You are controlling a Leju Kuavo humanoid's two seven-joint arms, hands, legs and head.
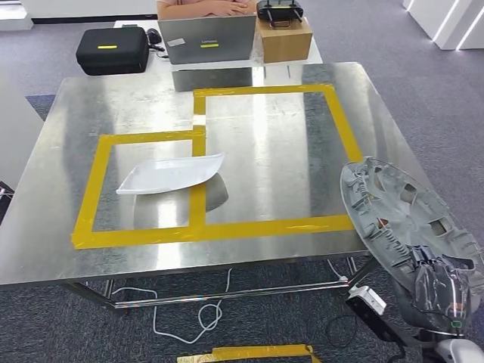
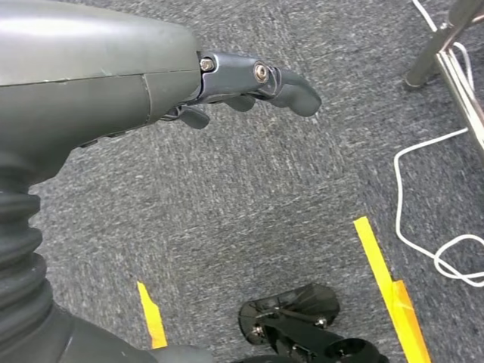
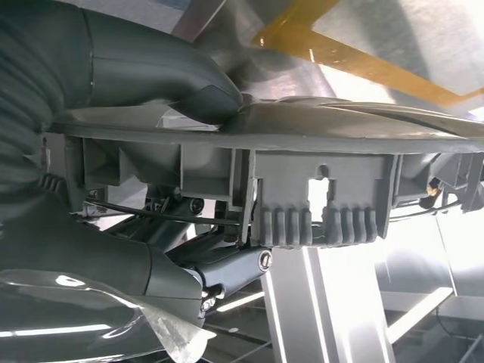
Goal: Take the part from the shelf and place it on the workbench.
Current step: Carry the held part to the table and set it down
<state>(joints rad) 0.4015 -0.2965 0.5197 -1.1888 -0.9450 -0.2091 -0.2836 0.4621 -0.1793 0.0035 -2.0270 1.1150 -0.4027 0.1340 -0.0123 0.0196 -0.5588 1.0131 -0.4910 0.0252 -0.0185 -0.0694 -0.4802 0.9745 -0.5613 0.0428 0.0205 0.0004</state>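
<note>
A: The right hand [image 1: 442,283] had the round grey plastic wheel-cover part [image 1: 399,219] gripped at its near rim, thumb on one face, fingers [image 3: 228,268] under the ribbed back.

B: And where was the part?

A: It was up in the air at the near right corner of the shiny metal workbench [image 1: 143,98], tilted, its far edge over the yellow tape rectangle [image 1: 336,121].

B: How would it handle?

A: Light and fairly stiff, I'd judge, but thin. Held at one edge, it could flex or swing. The ribbed clips on the back looked the surest hold; the smooth face looked slippery.

B: The other hand?

A: The left hand [image 2: 251,83] hung over grey carpet [image 2: 257,197], holding nothing, fingers loosely extended. A white curved plastic panel [image 1: 171,174] lay in the left tape box.
</note>
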